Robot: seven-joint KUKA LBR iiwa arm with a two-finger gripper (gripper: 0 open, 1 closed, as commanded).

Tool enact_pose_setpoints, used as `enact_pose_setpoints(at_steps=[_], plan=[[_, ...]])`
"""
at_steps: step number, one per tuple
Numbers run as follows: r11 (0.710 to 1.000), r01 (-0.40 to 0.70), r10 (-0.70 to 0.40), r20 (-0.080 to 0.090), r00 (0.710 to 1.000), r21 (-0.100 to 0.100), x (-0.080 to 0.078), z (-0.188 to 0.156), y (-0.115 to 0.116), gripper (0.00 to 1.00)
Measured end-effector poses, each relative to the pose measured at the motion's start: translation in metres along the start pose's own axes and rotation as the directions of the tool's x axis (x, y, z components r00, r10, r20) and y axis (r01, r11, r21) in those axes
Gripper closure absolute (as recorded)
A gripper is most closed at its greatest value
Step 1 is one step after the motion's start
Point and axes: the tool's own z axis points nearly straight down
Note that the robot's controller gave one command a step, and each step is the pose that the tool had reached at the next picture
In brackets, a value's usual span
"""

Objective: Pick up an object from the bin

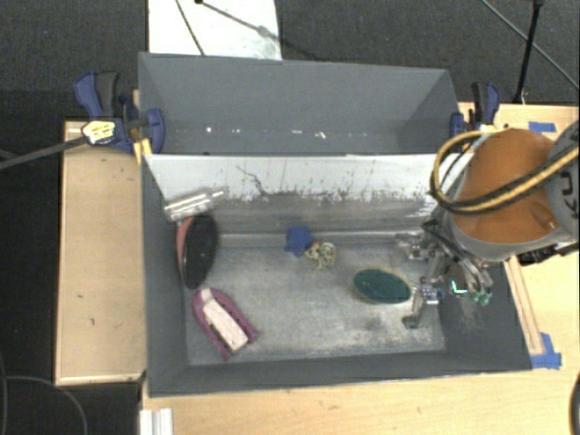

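Gripper (419,281) wide open, empty, nr green oval (381,286).

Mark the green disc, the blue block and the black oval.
green disc (381,286): camera view, middle of its top face.
blue block (297,239): camera view, its centre.
black oval (200,247): camera view, middle of its dark face.

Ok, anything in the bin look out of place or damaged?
Nothing looks spilled or broken. Only the silvery metal piece stands out: it sits tilted against the back wall at the left. The tool is beside the dark green oval.
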Motion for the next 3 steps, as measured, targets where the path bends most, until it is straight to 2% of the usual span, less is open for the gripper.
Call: enact_pose_setpoints(at_steps=[1, 2, 3], plan=[[1.0, -0.007, 0.007, 0.009, 1.0, 0.001, -0.022, 0.083, -0.008, 0.0], [1.0, -0.003, 0.003, 0.008, 1.0, 0.001, -0.021, 0.081, -0.008, 1.0], [0.992, 0.13, -0.13, 0.014, 0.991, 0.003, 0.002, -0.055, 0.017, 1.0]])
